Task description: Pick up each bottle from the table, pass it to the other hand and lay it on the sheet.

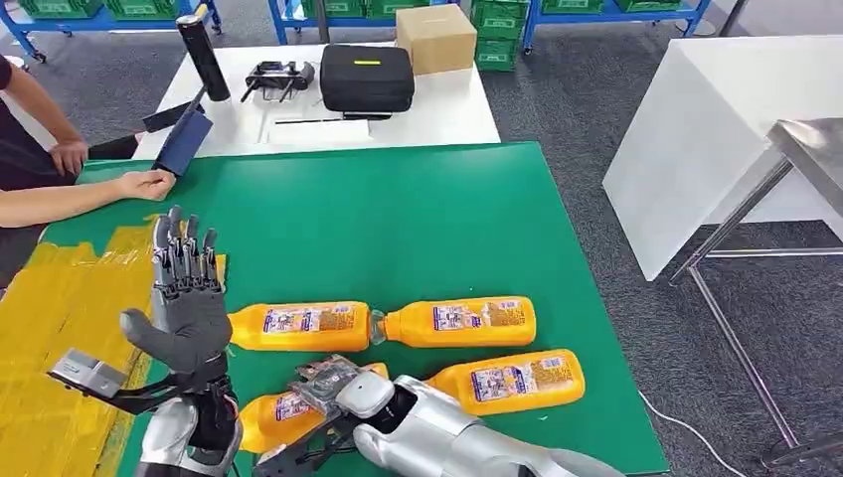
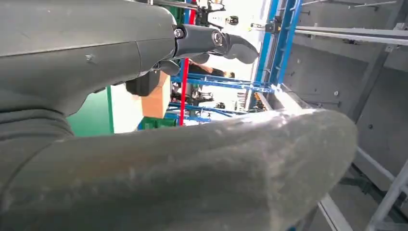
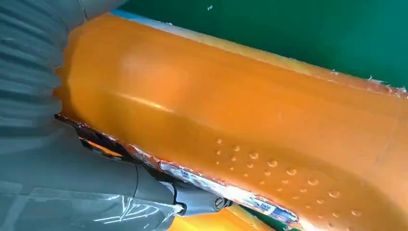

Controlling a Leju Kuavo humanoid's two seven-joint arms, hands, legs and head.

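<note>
Four orange bottles lie on the green mat [image 1: 398,219]. One bottle [image 1: 298,326] lies just right of my left hand, a second [image 1: 459,321] meets it cap to base, and a third [image 1: 517,381] lies nearer the front. My right hand [image 1: 333,390] wraps around the fourth bottle [image 1: 266,415] at the front; in the right wrist view its orange body [image 3: 250,120] presses against the palm, with a finger [image 3: 192,201] curled beneath. My left hand [image 1: 184,298] stands upright over the edge of the yellow sheet [image 1: 60,308], fingers [image 2: 211,41] straight and apart, holding nothing.
A person's hand [image 1: 147,184] rests on the mat's far left corner beside a dark blue pad [image 1: 184,139]. Behind the mat a white table [image 1: 447,109] carries a black case [image 1: 366,78], a cardboard box [image 1: 435,38] and a dark cylinder [image 1: 203,52]. A metal table [image 1: 810,149] stands to the right.
</note>
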